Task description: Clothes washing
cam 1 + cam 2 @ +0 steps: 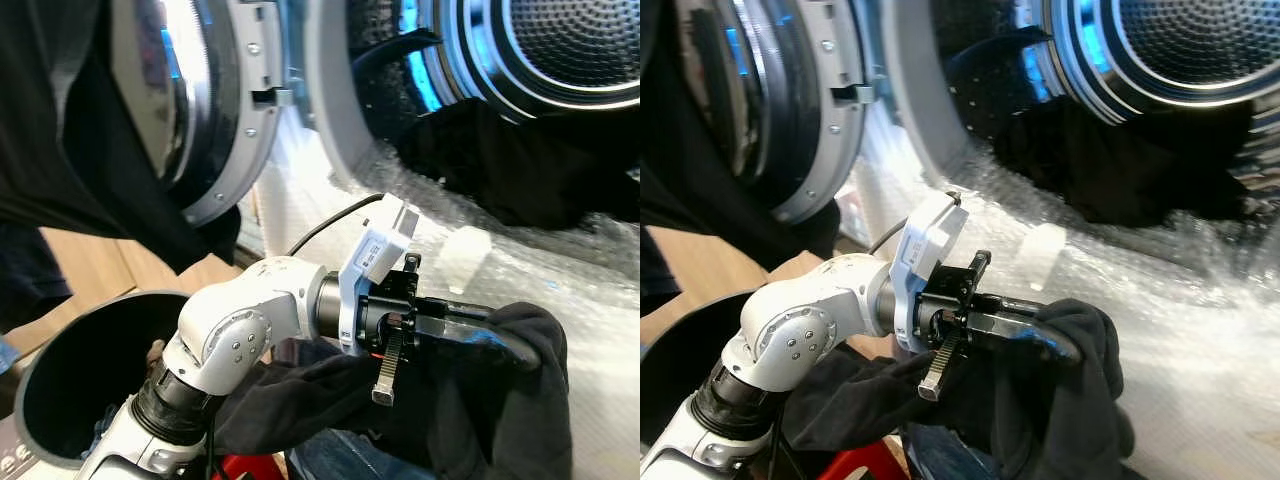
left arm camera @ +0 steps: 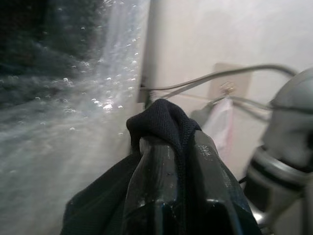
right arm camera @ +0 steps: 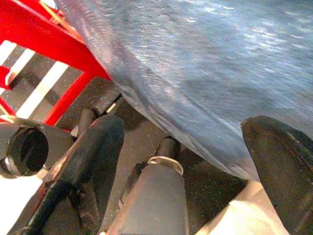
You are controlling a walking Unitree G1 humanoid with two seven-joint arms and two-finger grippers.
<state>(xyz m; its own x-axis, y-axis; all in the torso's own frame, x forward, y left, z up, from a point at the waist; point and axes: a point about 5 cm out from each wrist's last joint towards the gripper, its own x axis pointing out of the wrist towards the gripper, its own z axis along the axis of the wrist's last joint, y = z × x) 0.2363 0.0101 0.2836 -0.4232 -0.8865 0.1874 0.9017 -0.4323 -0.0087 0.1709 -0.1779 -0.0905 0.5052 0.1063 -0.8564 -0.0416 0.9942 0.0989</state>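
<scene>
Fingers [image 2: 166, 186] of the left gripper [image 1: 500, 335] pinched tight on a black garment [image 1: 480, 400] — cloth bunched over the tips, rest drooping below the arm, held before the washing machine front [image 1: 600, 330]. More dark clothing [image 1: 520, 165] lying inside the drum. Right gripper [image 3: 186, 142] fingers spread wide — hanging beside blue fabric [image 3: 205, 58] and a red frame [image 3: 49, 44].

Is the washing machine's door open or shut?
Open: the door is swung aside, and the drum shows.
</scene>
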